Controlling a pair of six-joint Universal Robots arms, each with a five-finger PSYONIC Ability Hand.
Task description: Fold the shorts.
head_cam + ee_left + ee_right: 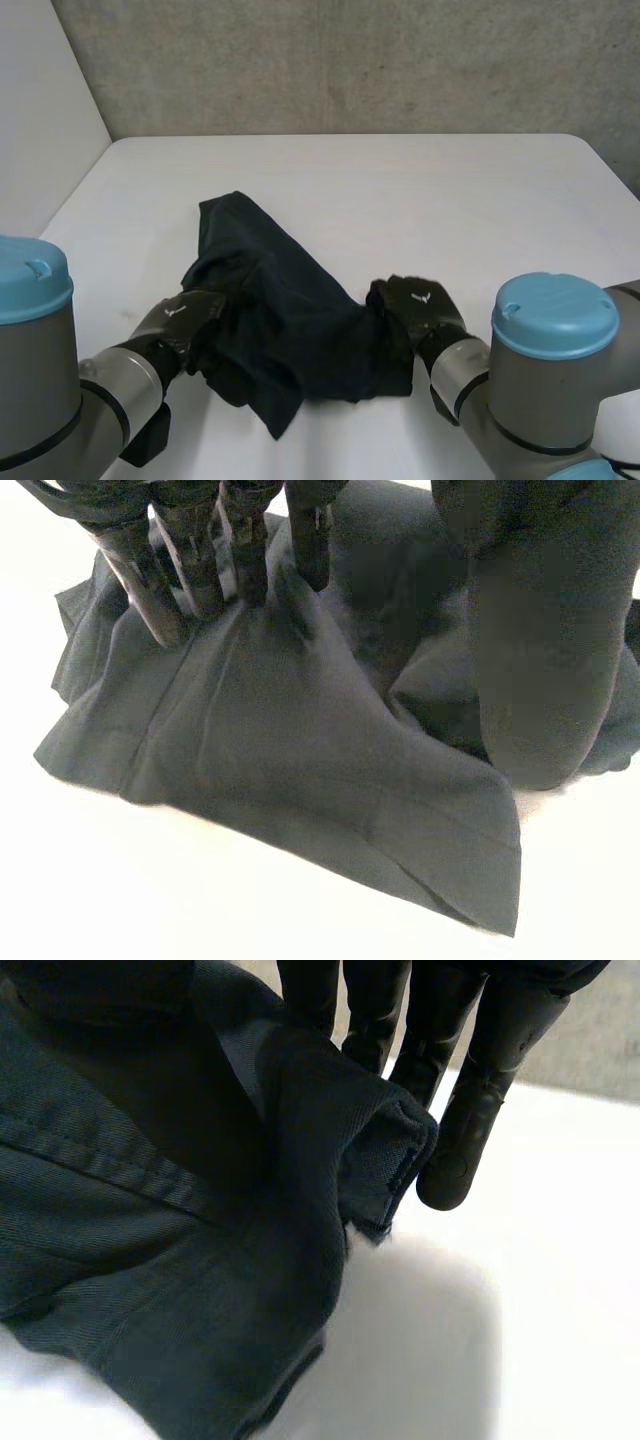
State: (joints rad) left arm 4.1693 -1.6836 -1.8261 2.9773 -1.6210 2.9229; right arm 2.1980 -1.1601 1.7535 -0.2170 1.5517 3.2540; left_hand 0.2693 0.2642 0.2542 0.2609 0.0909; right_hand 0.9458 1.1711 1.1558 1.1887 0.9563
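The dark shorts lie crumpled on the white table, near its front edge. My left hand rests at the left edge of the heap. In the left wrist view its hand presses straight fingers down into the shorts, and its thumb stands on the cloth beside them. My right hand is at the heap's right edge. Seen from the right wrist, the stitched hem of the shorts rises into the right hand, held between the fingers and the thumb.
The table's bare white top stretches behind and to both sides of the shorts. A grey wall stands along the far edge and a white panel along the left. Both arms come in over the front edge.
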